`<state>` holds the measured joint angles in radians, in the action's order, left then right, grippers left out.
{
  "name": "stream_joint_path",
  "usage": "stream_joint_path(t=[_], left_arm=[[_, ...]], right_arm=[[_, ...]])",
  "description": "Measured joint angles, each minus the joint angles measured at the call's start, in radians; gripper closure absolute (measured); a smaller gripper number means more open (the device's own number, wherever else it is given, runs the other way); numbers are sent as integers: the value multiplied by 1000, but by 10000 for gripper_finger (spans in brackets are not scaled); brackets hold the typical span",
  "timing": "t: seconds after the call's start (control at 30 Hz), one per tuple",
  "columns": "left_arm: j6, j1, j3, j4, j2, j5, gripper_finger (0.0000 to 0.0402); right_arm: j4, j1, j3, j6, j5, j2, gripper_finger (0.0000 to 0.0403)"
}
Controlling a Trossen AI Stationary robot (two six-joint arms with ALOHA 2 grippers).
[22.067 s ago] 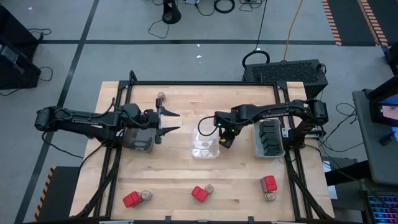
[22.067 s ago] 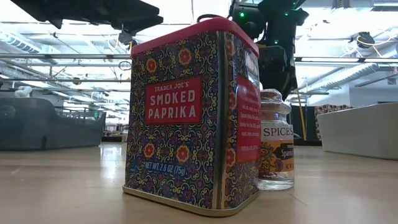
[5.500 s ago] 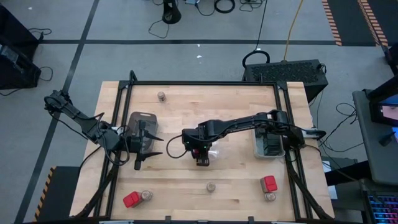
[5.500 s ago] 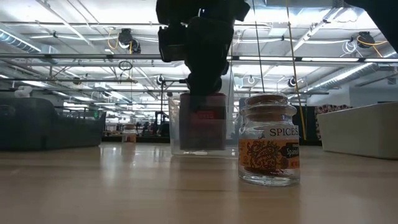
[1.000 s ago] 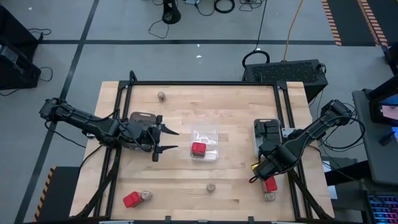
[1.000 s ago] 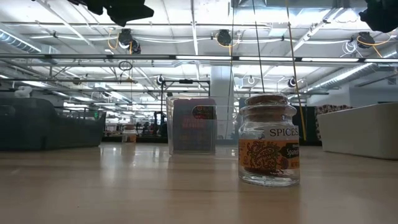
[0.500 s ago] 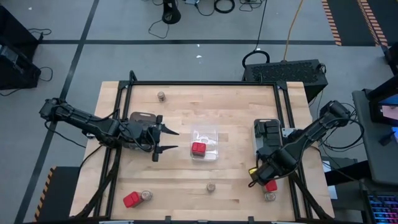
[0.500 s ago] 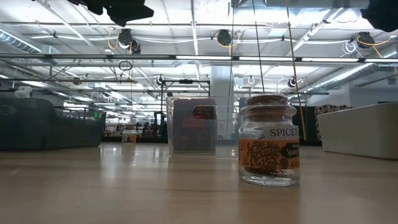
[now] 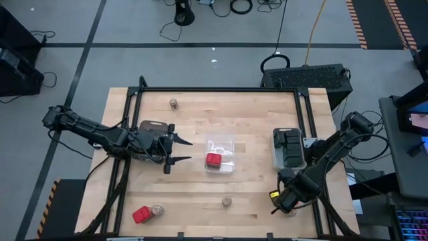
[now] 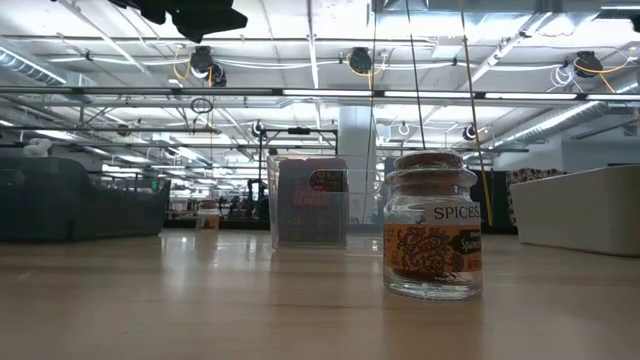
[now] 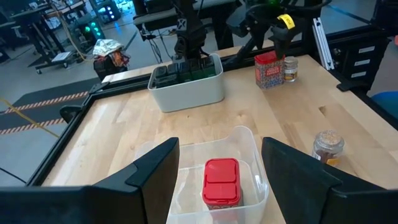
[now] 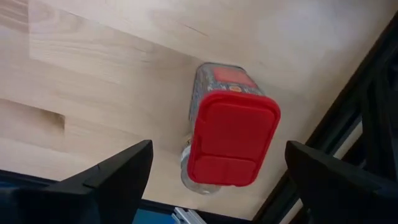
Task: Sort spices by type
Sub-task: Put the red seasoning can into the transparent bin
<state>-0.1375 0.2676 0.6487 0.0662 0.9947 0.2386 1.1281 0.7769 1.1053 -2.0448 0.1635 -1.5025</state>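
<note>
The right gripper [image 9: 281,201] hangs over the table's front right corner with its fingers [image 12: 118,171] spread wide and nothing pinched. Directly below and between those fingers stands a red-lidded paprika tin [image 12: 232,137], clear of both fingertips, and a small jar [image 12: 189,171] sits touching the tin's front side, mostly hidden under it. In the left wrist view the same tin [image 11: 268,70] and jar [image 11: 290,68] stand side by side at the table's edge under the right arm.

The left gripper [image 9: 178,150] hovers on the left half of the table, its fingers [image 11: 158,168] apart and empty, pointing toward the clear tray [image 9: 229,148] at the centre. Just ahead of the fingertips and between their lines, a red paprika tin [image 11: 222,182] stands in that tray. Beyond the right fingertip a cork-topped spice jar [image 11: 327,146] stands alone on the bare wood; the low view shows it upright in the foreground [image 10: 432,226]. Farther ahead, the grey tray [image 11: 188,90] holds black boxes [image 11: 184,70].

Behind the left fingers lies a dark tray [image 9: 150,128]. Another jar [image 9: 173,103] stands near the back edge, and a red tin [image 9: 141,215] with a jar [image 9: 157,211] beside it stands at the front left.
</note>
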Motion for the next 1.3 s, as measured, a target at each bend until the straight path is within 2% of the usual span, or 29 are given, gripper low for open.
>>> stream_joint_path(t=[0.33,0.57,0.87,1.0,1.3], left_arm=[[0,0,0,0,0,1,166],[0,0,0,0,0,1,166],[0,0,0,0,0,1,166],[0,0,0,0,0,1,166],[0,0,0,0,0,1,166]], right_arm=[[-9,46,-3,-65,-25,-2,55],[-132,50,-90,-48,-32,-3,55],[-121,50,-103,-57,-32,-3,60],[-121,50,-103,-65,-27,-3,90],[-122,50,-103,-62,-19,-2,193]])
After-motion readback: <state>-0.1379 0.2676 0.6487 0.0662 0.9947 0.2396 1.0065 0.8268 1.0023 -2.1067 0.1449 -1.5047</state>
